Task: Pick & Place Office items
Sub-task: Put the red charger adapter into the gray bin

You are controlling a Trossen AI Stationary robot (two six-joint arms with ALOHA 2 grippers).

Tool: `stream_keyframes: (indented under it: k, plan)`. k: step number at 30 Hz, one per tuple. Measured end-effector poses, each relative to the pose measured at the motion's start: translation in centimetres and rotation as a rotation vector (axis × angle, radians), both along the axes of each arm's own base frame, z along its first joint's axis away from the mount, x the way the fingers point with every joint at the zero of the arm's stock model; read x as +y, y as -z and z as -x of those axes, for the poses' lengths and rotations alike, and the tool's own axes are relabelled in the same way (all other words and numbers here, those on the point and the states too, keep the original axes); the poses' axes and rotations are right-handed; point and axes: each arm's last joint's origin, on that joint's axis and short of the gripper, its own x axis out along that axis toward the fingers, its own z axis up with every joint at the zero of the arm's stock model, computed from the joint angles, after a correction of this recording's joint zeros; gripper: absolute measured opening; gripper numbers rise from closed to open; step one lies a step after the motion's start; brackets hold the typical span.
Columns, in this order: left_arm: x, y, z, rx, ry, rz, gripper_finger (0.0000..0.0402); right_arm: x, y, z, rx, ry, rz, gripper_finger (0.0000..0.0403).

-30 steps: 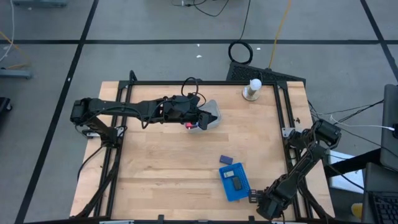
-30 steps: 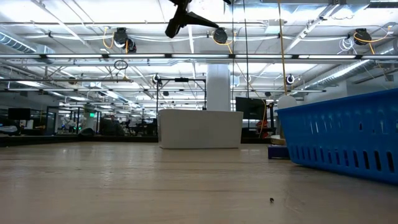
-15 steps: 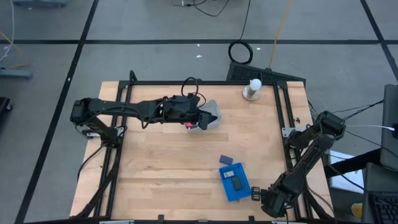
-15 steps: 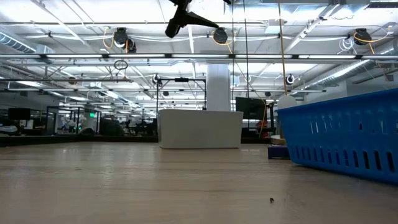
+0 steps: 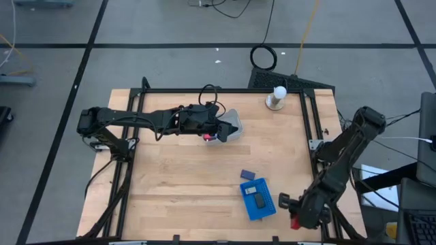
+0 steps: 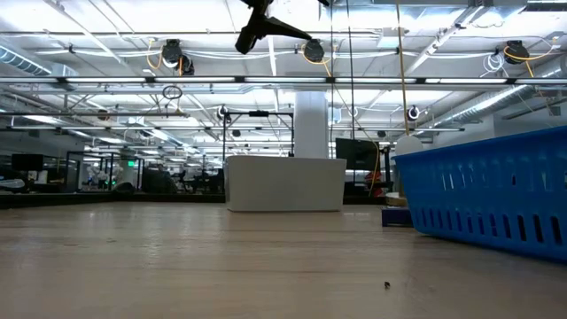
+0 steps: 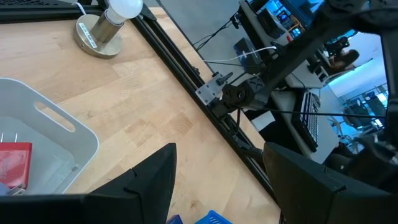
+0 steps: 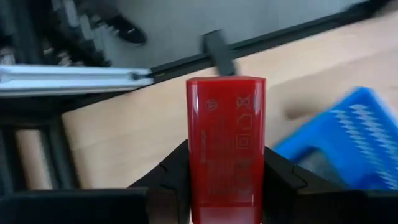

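The pale wooden desk (image 5: 204, 170) carries a flat bright-blue rectangular tray (image 5: 258, 200) at five o'clock and a pale translucent rectangular bin (image 5: 230, 125) near its twelve o'clock edge. The left gripper (image 5: 219, 131) hangs over that bin, jaws part-open and empty. The right gripper (image 8: 225, 186) hovers beside the tray's three o'clock side, jaws clamped on a red glossy rectangular block (image 8: 226, 146).

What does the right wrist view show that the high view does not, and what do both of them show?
Only the right wrist view shows the red block up close, clamped between the right tool's fingers, with small symbols printed on its face.

Only the high view shows the left tool over the pale bin, the dark blue piece on the table, and the lamp-like stand.

Both show the blue tray, the wooden table and the right tool beside the tray.
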Motion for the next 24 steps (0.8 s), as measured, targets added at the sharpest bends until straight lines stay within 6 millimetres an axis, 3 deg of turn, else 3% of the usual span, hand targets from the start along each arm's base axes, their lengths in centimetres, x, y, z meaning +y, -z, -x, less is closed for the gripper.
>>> stream_keyframes:
  k: [15,24]
  plan:
    - [0.0,0.0,0.0,0.0,0.001,0.0,0.0244,-6.7,-6.2,-0.1,-0.188,0.349,-0.22,0.0112]
    - [0.0,0.0,0.0,0.0,0.0,0.0,0.0244,-8.4,-7.0,-1.6,-0.304,0.548,-0.232,0.0112]
